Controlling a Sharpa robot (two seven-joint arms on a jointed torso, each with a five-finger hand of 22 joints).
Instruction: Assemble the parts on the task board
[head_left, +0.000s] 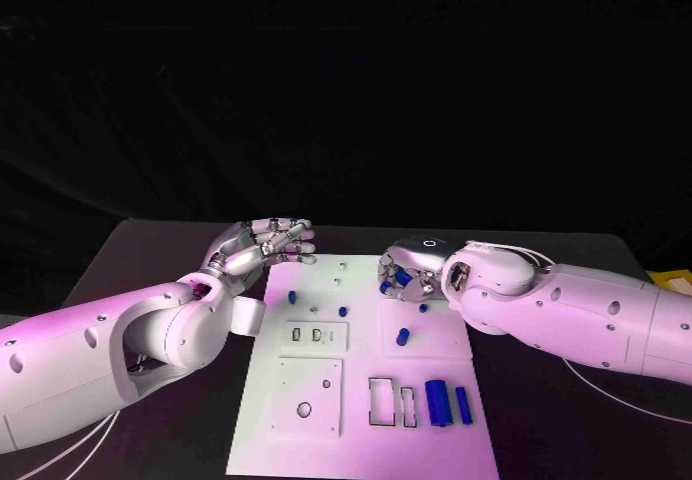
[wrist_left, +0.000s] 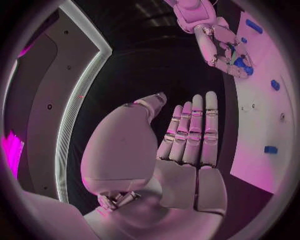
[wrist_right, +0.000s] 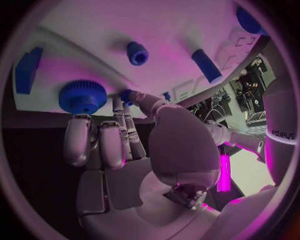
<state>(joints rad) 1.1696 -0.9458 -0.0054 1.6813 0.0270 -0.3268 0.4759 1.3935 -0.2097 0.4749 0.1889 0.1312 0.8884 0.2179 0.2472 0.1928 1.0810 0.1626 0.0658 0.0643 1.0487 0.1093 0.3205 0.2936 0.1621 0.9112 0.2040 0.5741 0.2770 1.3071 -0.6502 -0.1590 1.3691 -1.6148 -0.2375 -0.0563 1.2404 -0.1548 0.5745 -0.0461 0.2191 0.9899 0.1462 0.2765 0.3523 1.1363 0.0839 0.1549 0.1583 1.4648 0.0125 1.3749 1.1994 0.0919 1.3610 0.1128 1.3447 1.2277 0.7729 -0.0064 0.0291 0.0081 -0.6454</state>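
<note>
At the task board's (head_left: 361, 400) far edge, right hand (head_left: 408, 274) pinches a half-hidden small blue part (head_left: 387, 288); left hand (head_left: 267, 243) hovers flat-fingered, empty.

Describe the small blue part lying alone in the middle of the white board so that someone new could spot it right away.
Start at the white task board in the middle of the black table. Its near right corner holds two blue bars lying flat side by side. Look farther away from them, toward the right hand: the small blue part lies there alone, shorter than the bars and touching nothing.
</note>
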